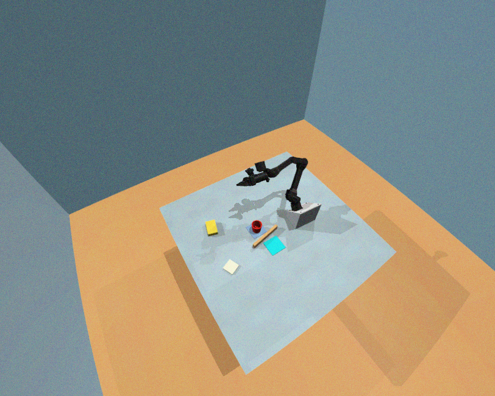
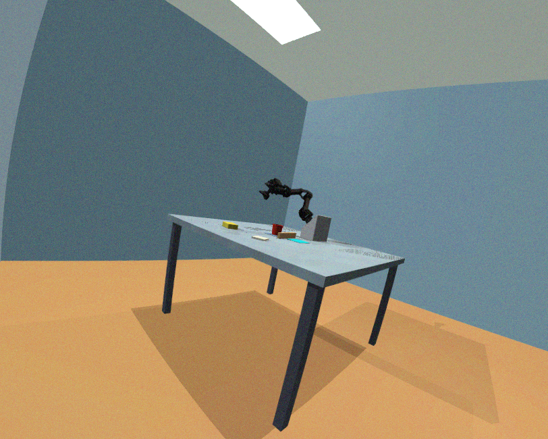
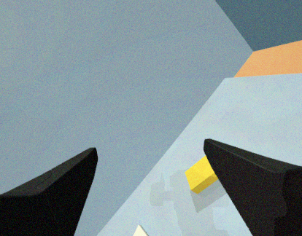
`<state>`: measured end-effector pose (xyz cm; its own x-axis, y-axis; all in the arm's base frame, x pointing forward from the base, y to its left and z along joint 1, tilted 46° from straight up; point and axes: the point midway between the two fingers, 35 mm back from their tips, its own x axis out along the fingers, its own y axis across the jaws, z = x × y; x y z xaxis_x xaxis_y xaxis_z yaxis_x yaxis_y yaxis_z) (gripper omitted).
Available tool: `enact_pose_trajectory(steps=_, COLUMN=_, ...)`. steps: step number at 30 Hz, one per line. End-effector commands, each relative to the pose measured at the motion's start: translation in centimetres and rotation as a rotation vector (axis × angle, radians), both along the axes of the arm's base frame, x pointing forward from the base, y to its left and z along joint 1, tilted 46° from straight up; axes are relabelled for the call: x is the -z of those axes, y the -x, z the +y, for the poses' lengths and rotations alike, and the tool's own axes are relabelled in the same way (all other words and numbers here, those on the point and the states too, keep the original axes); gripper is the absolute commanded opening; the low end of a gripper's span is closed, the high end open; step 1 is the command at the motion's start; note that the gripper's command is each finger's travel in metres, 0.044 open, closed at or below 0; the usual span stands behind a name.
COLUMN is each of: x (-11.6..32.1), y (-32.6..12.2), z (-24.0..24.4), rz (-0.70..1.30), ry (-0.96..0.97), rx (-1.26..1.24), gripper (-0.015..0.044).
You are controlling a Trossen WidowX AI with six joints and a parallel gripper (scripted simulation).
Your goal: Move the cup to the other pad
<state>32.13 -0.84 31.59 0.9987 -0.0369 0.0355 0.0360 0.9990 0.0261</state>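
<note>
From the top view, the red cup (image 1: 256, 225) stands upright on a small blue pad (image 1: 252, 230) near the middle of the pale grey table (image 1: 324, 272), while the gripper (image 1: 241, 183) hangs in the air well apart from it, up and toward the far edge, its fingers spread wide with nothing between them. A slim wooden stick (image 1: 264, 236) lies just beside the cup's pad, and a flat cyan pad (image 1: 274, 245) lies on the stick's other side. A yellow block (image 1: 211, 227) and a cream square tile (image 1: 230, 266) lie further off. The black jointed arm (image 1: 294, 178) rises from a grey wedge-shaped base (image 1: 303, 214). In the exterior view, the cup (image 2: 277, 229) reads as a short, smooth cylinder on the table (image 2: 321, 264), with the gripper (image 2: 264, 193) raised high above the table top and off to one side of the cup; the stick (image 2: 286, 234) looks blocky, and the table has dark square legs. In the wrist view, the two matte black, tapering fingers stand far apart, framing the yellow block (image 3: 200, 175) and a corner of the cream tile (image 3: 140, 231); the cup does not show here.
</note>
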Motion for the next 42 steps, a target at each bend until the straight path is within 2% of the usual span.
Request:
enact_pose_trajectory(steps=1, x=0.3, y=-0.2, z=0.0, rz=0.014, ry=-0.015, rx=0.002, gripper=0.0374)
enact_pose_trajectory(steps=5, x=6.7, y=-2.6, z=0.4, rz=0.292, ry=-0.295, rx=0.093, gripper=0.0269)
enact_pose_trajectory(steps=10, x=15.9, y=-3.0, z=1.2, rz=0.634, ry=-0.590, rx=0.382, gripper=0.0148)
enact_pose_trajectory(steps=14, x=21.6, y=-1.1, z=1.4, rz=0.794, ry=-0.694, rx=0.704, gripper=0.0148)
enact_pose_trajectory(steps=18, x=25.3, y=1.5, z=1.2, rz=0.823, ry=-0.679, rx=1.042, gripper=0.0148)
enact_pose_trajectory(steps=23, x=26.8, y=4.0, z=0.4, rz=0.711, ry=-0.555, rx=1.339, gripper=0.0148)
enact_pose_trajectory(steps=42, x=27.5, y=4.0, z=-0.4, rz=0.705, ry=-0.550, rx=1.347, gripper=0.0148)
